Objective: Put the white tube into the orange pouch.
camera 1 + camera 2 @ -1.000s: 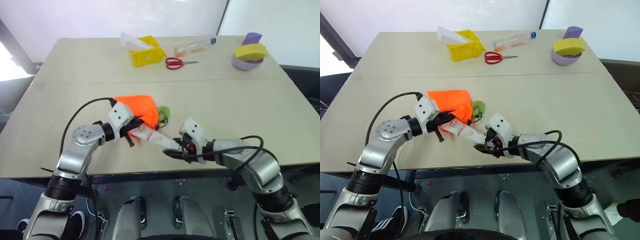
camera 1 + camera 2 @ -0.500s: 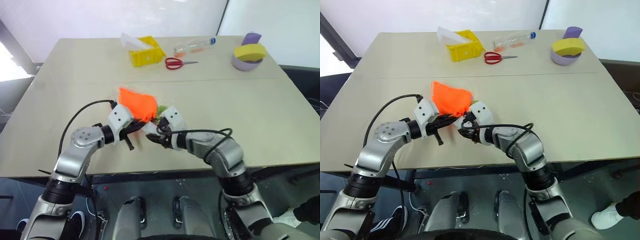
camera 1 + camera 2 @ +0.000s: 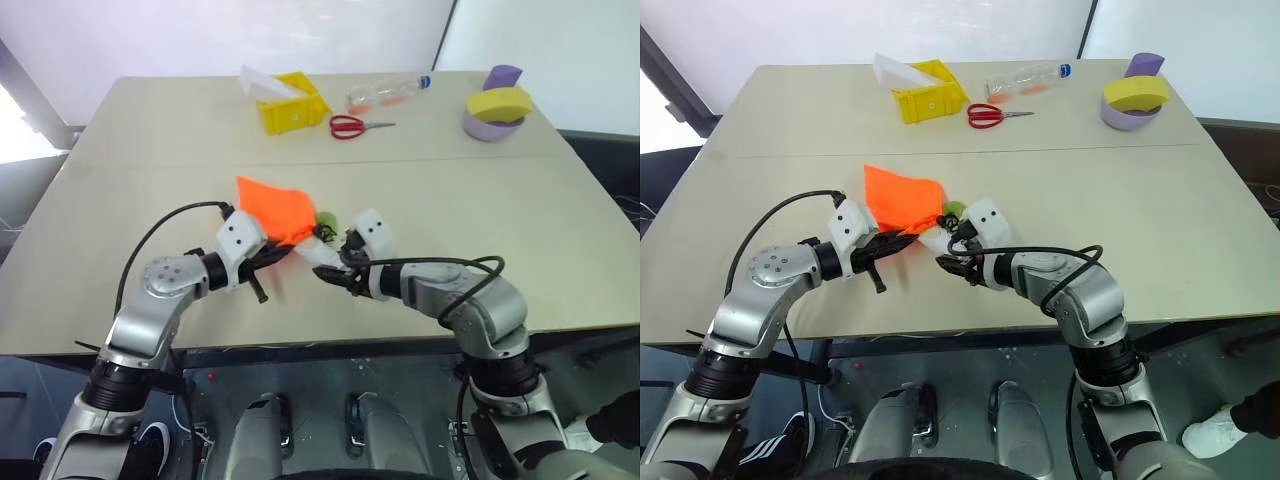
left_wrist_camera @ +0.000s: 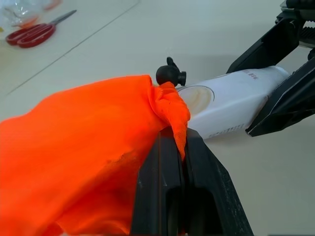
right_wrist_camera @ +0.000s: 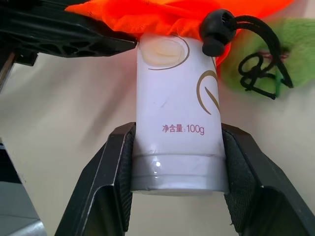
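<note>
Two claws grip: left claw (image 4: pixel 181 162) pinches orange pouch (image 4: pixel 83 147); right claw (image 5: pixel 177 162) pushes white tube (image 5: pixel 176 132) partly inside.

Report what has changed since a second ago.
The right hand, gripping the white tube, moved a little closer and pushed the tube's front end into the mouth of the orange pouch. The pouch bunched up. The left hand stays clamped on the pouch's rim.

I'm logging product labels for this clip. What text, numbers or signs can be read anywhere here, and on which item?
"净含量: 100g": on the white tube, near its capped end, held in the right gripper.
Small grey print on the same tube in the left wrist view: too blurred to read.
No other readable text.
</note>
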